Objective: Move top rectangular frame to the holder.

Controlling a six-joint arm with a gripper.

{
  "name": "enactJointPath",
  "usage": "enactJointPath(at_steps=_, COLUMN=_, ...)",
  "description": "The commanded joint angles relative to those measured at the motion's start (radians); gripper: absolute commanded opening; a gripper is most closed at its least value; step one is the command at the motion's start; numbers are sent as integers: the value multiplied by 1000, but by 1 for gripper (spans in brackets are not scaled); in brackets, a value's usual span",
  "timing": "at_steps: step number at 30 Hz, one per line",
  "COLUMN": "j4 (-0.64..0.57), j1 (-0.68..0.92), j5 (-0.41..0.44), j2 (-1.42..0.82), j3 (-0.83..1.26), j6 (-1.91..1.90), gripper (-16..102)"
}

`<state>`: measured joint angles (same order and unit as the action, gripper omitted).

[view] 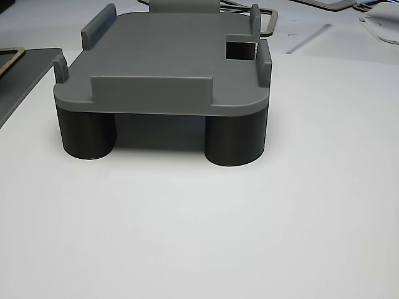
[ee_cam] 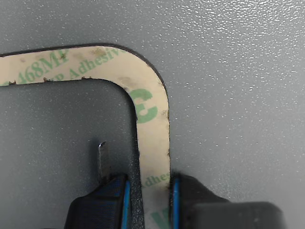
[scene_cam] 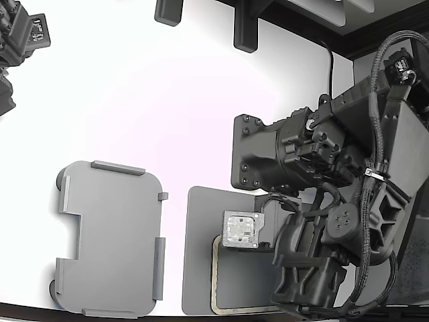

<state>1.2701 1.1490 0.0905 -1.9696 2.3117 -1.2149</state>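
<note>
While the arm hangs low over the dark grey pad (scene_cam: 201,248) at the exterior view's right, the wrist view shows what matters: the gripper (ee_cam: 147,200) has its two blue-edged fingers (ee_cam: 112,200) straddling one straight side of the top rectangular frame (ee_cam: 153,138), just past a rounded corner. One finger sits inside the hollow centre, the other outside the strip, so the strip runs straight out from between them and its width lies across the gap. They look right up against the edges, but I honestly can't tell if they're actually squeezing it yet or just parked around it. The frame is still lying flat on the pad, tan with green adhesive lettering, and in the exterior view only its near edge and corner peek out from under the arm (scene_cam: 221,295). The holder (scene_cam: 110,238) sits on the white desk (scene_cam: 167,100) to the exterior view's left of the pad, close by but not touching it, long axis running across the pad's. So my guess is the frame needs lifting and carrying sideways toward that left side with about a quarter turn, then dropping it inside the raised tabs. It's thin, so it'll probably flop when held by one side.
</note>
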Motion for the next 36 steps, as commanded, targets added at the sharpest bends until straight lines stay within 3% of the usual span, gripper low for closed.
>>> enactJointPath(at_steps=1, j4=-2, j1=-21, j5=-3, j2=-28, j3=-17, j6=-3, gripper=21)
enactJointPath(at_steps=4, j4=-2, j1=-23, j5=-8, j2=-26, j3=-17, j6=-8, gripper=-9)
enactJointPath(at_steps=16, j4=120, j1=-130, j5=-94, j2=-127, j3=-189, j6=-51, gripper=-10)
enactJointPath(at_steps=21, j4=285, j1=-155, j5=-11, j2=-52, j3=-414, j6=-247, gripper=-10)
enactJointPath(at_steps=25, j4=383, j1=-219, j5=8, j2=44, j3=-600, j6=-367, gripper=-10)
enactJointPath(at_steps=36, j4=387, j1=-345, j5=132, j2=259, j3=-811, j6=-732, gripper=-10)
